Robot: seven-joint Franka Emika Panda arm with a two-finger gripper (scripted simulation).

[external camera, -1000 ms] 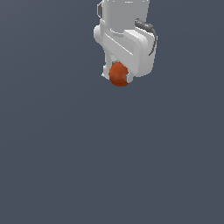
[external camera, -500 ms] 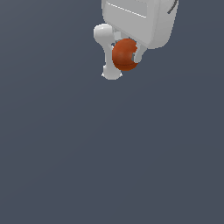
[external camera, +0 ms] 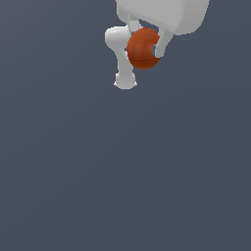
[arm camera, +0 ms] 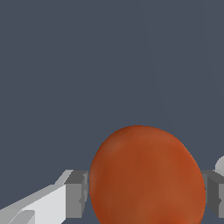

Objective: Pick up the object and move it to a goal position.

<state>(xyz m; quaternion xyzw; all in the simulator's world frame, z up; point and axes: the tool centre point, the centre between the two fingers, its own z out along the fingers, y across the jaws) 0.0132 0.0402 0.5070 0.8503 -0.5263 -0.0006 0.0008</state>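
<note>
The reddish-orange ball [external camera: 143,48] with a faint dark seam is held between the two fingers of my gripper [external camera: 145,49] near the top of the exterior view, lifted off the dark grey floor. The white hand body fills the top edge above it. In the wrist view the ball [arm camera: 146,177] is large and sits between the two grey finger pads [arm camera: 78,194], which press on both its sides. The gripper is shut on the ball.
A white arm link and its rounded base [external camera: 122,59] show behind the ball on the exterior view's left side. A plain dark grey floor [external camera: 122,171] lies all around. No goal marker shows.
The gripper with the ball has risen and come closer to the exterior camera, shifting toward that view's right and top. The ball stays gripped.
</note>
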